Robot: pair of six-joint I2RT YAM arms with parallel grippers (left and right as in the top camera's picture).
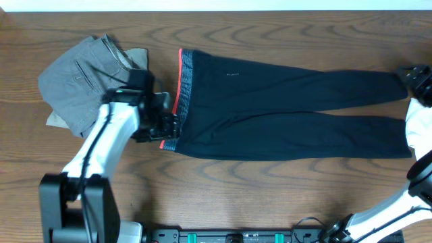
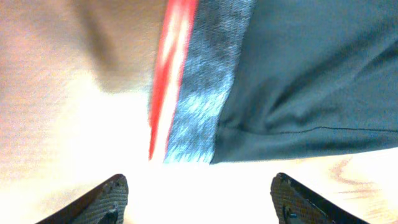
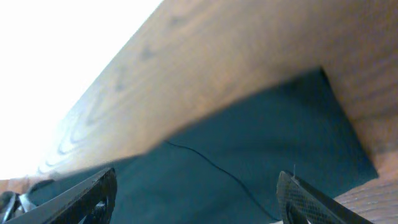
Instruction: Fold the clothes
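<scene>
Dark wood-grain tabletop (image 1: 270,202). The leggings (image 1: 283,108) lie flat along its length — waistband (image 1: 184,94) pointing left, cuffs (image 1: 401,138) right, the far cuff partly hidden under the right tool (image 3: 199,193). The white logo (image 1: 233,73) is too small to read. At the waistband's near corner the left tool (image 2: 199,196) has its fingers spread wide, gripping nothing — the right tool is equally wide over its cuff.

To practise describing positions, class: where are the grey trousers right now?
In the overhead view, the grey trousers lie at the table's far left, just left of the leggings' red-edged waistband, beyond the left gripper.
</scene>
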